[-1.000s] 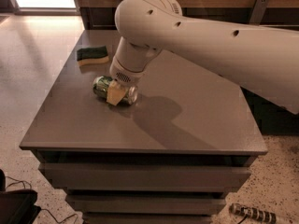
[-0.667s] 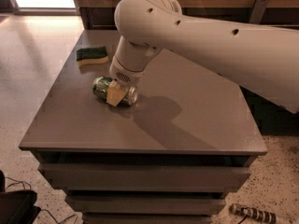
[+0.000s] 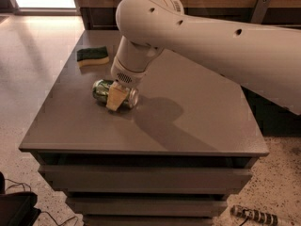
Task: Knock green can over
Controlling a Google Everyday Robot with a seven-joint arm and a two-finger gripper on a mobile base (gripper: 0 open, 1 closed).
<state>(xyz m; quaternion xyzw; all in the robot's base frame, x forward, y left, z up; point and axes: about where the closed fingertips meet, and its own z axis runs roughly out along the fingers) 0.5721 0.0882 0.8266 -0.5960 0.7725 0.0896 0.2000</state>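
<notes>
Only the gripper moved, opening: one green can [image 3: 100,89] lying on table [image 3: 197,131], tool [image 3: 117,97] on it, grip unclear; one sponge [image 3: 92,56].

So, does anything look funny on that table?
Yes. The can lies on its side at the left of the table, not standing up. The hand is right on top of it. The sponge behind sits flat, as normal.
</notes>
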